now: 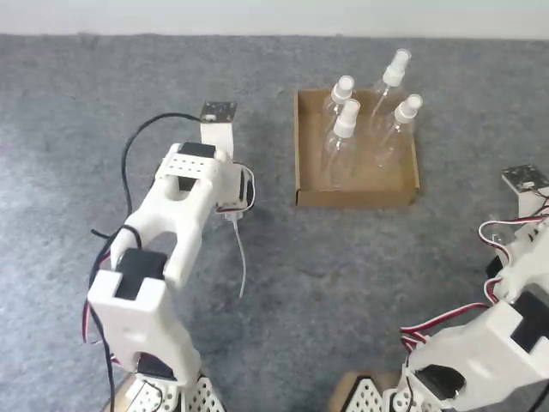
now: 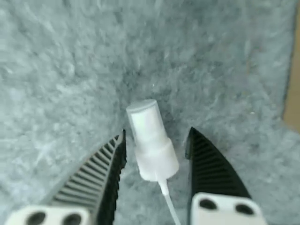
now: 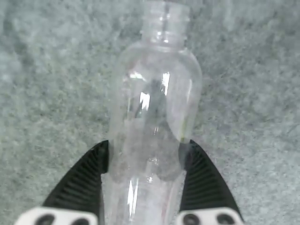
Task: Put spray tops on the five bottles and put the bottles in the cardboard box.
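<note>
**Now: one bottle gripped, one top about to be, four bottles boxed**

The left tool (image 2: 157, 132) is closing on a white spray top (image 2: 151, 140). Its two black ribbed fingers (image 2: 101, 183) are on either side of the top's wide collar. The top's capped nozzle end points away from the wrist toward the grey surface (image 1: 343, 257), and its thin dip tube (image 1: 241, 257) trails back toward the arm. In the high view that tube shows as a pale line running toward 6 o'clock from the end of the left arm (image 1: 184, 215), which occupies the 8 o'clock part of the scene.

The right tool (image 3: 149, 144) is clamped on a clear bottle (image 3: 152, 108), with one finger on each side of the lower body. The bottle's threaded neck is bare and open, pointing away from the wrist over the grey surface. The right arm (image 1: 506, 335) sits at about 4 o'clock in the high view, well apart from the left arm.

The cardboard box (image 1: 356, 196) lies at about 1 o'clock, roughly at 2 o'clock from the left arm's end and near it. Inside are four bottles (image 1: 339, 150), each already wearing a white spray top, leaning with their tops toward 12 o'clock.
</note>
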Motion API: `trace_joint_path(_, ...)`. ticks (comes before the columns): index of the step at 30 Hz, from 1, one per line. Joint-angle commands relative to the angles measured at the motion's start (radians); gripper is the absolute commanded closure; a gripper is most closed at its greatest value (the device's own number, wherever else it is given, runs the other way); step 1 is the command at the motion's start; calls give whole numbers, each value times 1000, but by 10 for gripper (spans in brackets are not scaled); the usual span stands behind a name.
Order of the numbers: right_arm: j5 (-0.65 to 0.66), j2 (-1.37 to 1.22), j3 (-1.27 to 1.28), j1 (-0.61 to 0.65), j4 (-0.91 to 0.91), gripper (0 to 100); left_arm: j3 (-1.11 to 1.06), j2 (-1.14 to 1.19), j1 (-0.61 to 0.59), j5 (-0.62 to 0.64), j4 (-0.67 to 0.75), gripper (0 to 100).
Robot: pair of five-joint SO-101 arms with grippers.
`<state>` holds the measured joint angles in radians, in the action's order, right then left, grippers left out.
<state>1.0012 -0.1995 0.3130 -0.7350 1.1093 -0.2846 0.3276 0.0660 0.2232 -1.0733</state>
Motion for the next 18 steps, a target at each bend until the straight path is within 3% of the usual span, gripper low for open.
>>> trace_joint_path(1,12,-8,-34,-12,4,988,56,6,12,-31,23,863)
trace_joint_path(8,9,-2,-38,-12,45,822,79,-41,15,-107,-11,994)
trace_joint_path(14,6,-2,-37,-12,45,749,73,-187,87,-178,-178,991)
trace_joint_path(18,-68,-1,-40,-10,45,711,-19,-270,176,-178,-183,991)
